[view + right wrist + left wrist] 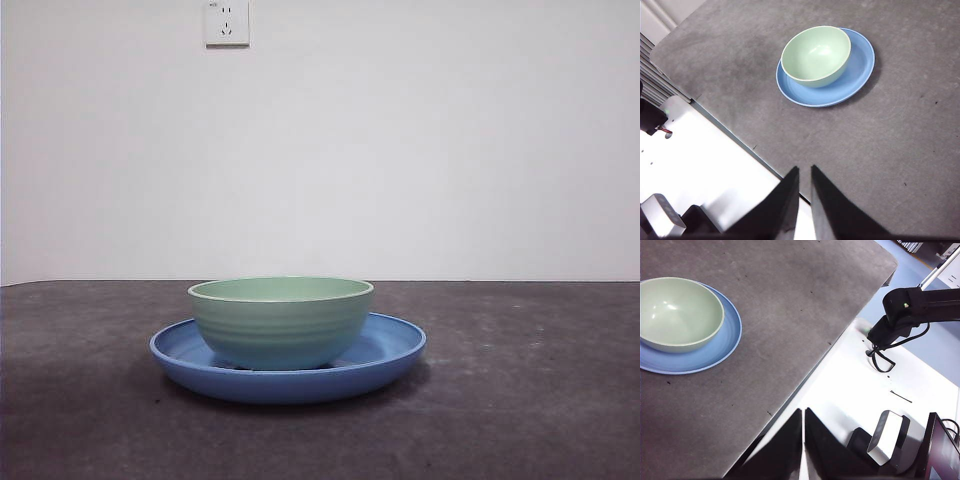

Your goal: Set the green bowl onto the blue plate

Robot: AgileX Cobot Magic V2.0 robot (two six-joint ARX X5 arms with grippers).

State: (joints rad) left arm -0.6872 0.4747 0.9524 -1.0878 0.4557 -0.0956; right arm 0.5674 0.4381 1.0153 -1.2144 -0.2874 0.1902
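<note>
The green bowl (281, 320) stands upright inside the blue plate (392, 345) on the dark grey table, slightly left of the plate's middle in the front view. The left wrist view shows the bowl (677, 312) resting on the plate (725, 340), far from my left gripper (803, 411). That gripper is shut, holds nothing and hangs over the table's edge. In the right wrist view the bowl (816, 54) and plate (857, 70) lie well away from my right gripper (804, 168), which is shut and holds nothing. Neither arm appears in the front view.
A white wall with a power socket (226, 22) stands behind the table. Beside the table's edge (830, 347) lies a white base surface (860, 390) carrying a black arm mount (905, 310), cables and a small grey box (887, 437).
</note>
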